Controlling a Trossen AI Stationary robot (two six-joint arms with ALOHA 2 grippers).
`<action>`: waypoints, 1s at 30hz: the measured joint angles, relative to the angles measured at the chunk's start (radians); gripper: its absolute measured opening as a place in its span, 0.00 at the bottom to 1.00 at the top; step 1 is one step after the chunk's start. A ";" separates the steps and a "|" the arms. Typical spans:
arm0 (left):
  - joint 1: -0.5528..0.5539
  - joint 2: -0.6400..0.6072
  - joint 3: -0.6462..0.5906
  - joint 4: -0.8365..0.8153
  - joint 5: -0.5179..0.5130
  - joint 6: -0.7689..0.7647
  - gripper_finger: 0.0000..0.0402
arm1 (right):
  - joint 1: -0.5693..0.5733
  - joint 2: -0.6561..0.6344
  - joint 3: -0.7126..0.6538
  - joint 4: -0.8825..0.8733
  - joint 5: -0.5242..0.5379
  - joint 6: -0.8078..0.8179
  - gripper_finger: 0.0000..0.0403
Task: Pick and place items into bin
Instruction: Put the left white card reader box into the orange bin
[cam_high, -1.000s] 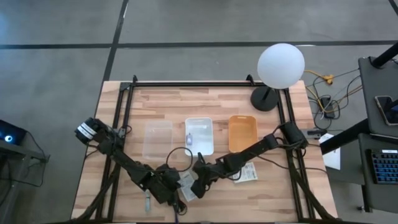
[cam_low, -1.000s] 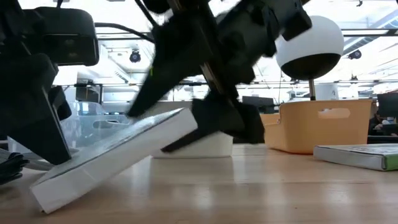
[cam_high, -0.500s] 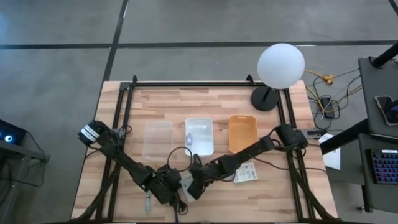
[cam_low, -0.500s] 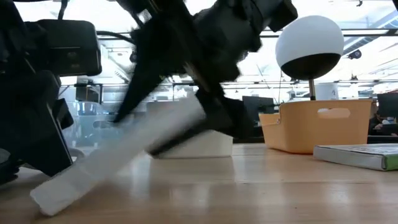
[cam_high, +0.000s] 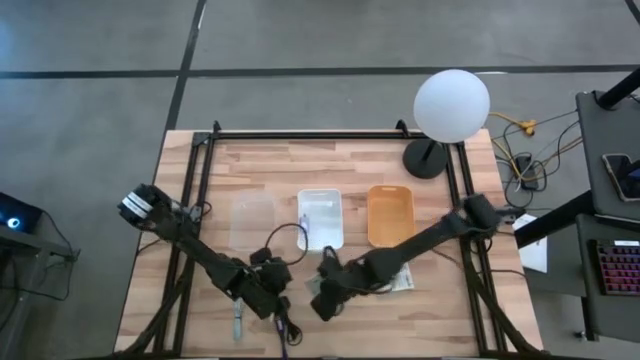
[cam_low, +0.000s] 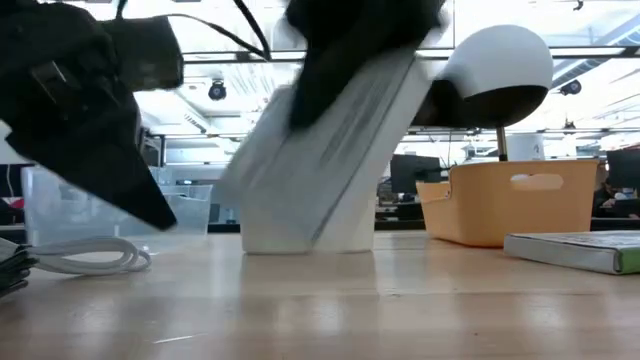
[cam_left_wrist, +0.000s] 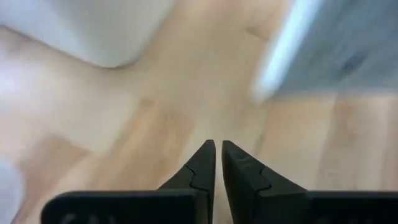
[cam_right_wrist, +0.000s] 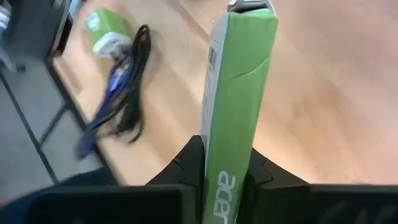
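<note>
A flat white box with a green edge (cam_right_wrist: 239, 81) sits between the fingers of my right gripper (cam_high: 322, 298), which is shut on it near the table's front, in the middle. In the low view the box (cam_low: 340, 140) stands steeply tilted in front of the white tray (cam_low: 345, 238). My left gripper (cam_left_wrist: 217, 148) is shut and holds nothing; it hangs just left of the box (cam_high: 270, 290). A black cable (cam_right_wrist: 127, 93) lies by the front edge, and a bundled pale cable (cam_high: 237, 322) lies front left. My right gripper pinches the flat box between its two fingers (cam_right_wrist: 186, 158), one on each broad face, with the green narrow edge (cam_right_wrist: 236, 162) facing the wrist camera. The box runs out lengthwise past the fingers. In the low view it is raised and steeply tilted.
Three trays stand in a row mid-table: a clear bin (cam_high: 254, 222), the white tray (cam_high: 321, 218) and an orange tray (cam_high: 390, 213). Another printed packet (cam_high: 400, 278) lies to the right of my right gripper. A globe lamp (cam_high: 450, 105) stands at the far right. A pale cable loop (cam_low: 90, 258) lies front left.
My right gripper has shut on the flat box and raised it. The box leaned low with one end on the table; now it stands much steeper and higher. My left gripper, still shut, has risen and drawn away from the box's low end.
</note>
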 joint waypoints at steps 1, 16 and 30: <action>-0.003 -0.019 0.000 -0.007 -0.009 0.000 0.03 | 0.013 -0.029 0.005 -0.042 0.020 0.054 0.10; 0.072 -0.211 -0.035 -0.025 0.064 0.122 0.03 | 0.112 -0.418 -0.058 -0.899 0.297 0.778 0.12; 0.089 -0.207 -0.034 -0.012 0.094 0.156 0.03 | -0.379 -0.787 -0.677 -0.281 0.089 0.254 0.12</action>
